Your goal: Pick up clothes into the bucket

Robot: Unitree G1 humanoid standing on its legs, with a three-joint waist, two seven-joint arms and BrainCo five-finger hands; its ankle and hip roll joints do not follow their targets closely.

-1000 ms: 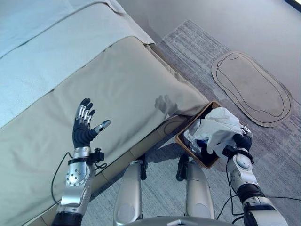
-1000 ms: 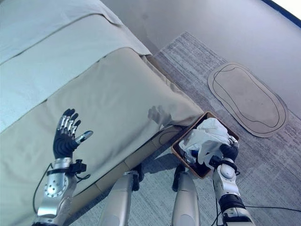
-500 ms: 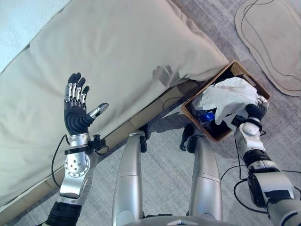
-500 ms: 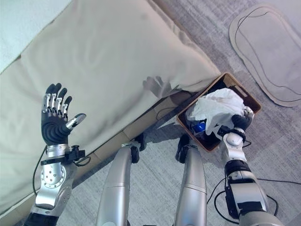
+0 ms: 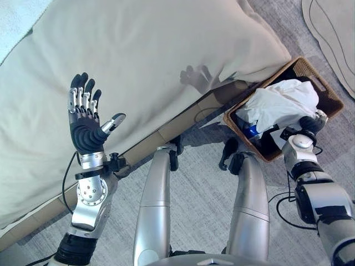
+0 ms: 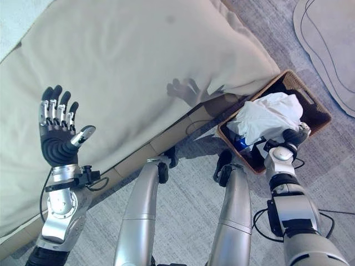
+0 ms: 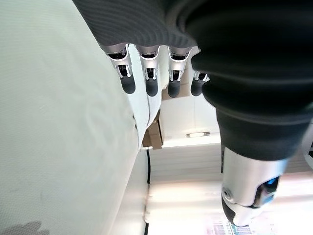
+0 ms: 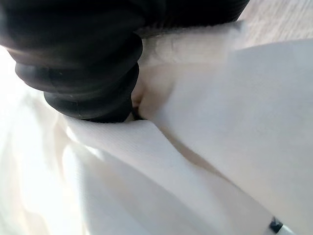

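Note:
A brown woven basket (image 5: 328, 93) stands on the floor at the bed's corner. A white garment (image 5: 283, 105) is heaped in it, over something blue (image 5: 250, 131). My right hand (image 5: 309, 125) is at the basket's near edge, closed on the edge of the white garment (image 8: 220, 122). My left hand (image 5: 86, 136) is raised over the bed's side, open, palm down, holding nothing; its straight fingers (image 7: 149, 83) show in the left wrist view.
The bed with a beige cover (image 5: 138, 61) takes up the left and middle. An oval mat (image 5: 338, 39) lies on the grey carpet (image 5: 194, 183) beyond the basket.
The camera has tilted down, so the whole scene has shifted. The left hand stays raised and open, and the right hand stays at the basket closed on the white garment.

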